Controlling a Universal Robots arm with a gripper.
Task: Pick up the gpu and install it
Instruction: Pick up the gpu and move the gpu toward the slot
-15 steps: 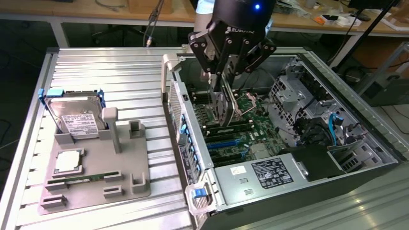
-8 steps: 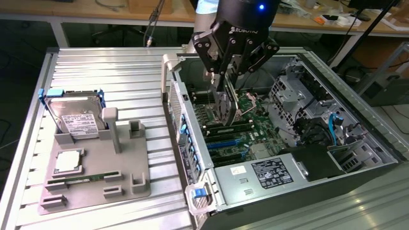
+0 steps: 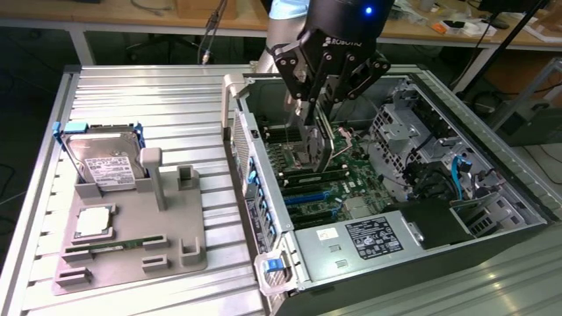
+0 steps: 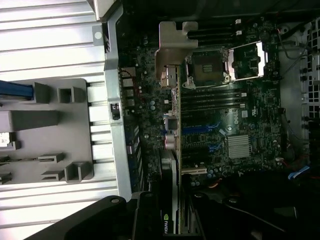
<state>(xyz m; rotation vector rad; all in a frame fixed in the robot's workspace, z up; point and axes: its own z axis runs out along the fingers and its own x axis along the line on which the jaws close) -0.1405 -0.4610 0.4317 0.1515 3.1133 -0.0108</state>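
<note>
Here, a ribbed metal table (image 3: 141,92), widest thing in the exterior view, stretching from far edge to near edge. On the part toward the table's edge at the exterior view's right, an open computer case (image 3: 491,164) lying on its side, interior facing up. Toward the table's edge at the exterior view's left, close to the near corner, a gray holder tray (image 3: 131,260) with raised posts and slots. Across the floor of the case, a green motherboard (image 3: 356,168); at the end closest to the table's near edge, a silver-gray power supply (image 3: 373,238) with a printed label. Above the case, well apart from the tray, a black hand (image 3: 316,115) pointing down into the opening, fingers clamped on the gpu (image 3: 318,153). Held upright and edge-on, dark with silvery trim, lower edge just over the motherboard; touching a slot or not, impossible to tell. In the far part of the tray, a boxy silver hard drive (image 3: 105,164) with a white label, propped at a tilt in a blue-edged cradle. Just nearer, a square processor chip (image 3: 92,222) lying flat; nearer again, a narrow green memory stick (image 3: 116,244) standing on its long edge in its holder. In the wrist view, the gpu (image 4: 171,150) as a thin dark strip between dark fingers (image 4: 110,215), with a silvery bracket (image 4: 175,50) at the end away from them. Beside the bracket, an open processor socket (image 4: 207,67); farther along the board, a small finned heatsink (image 4: 238,146).
</note>
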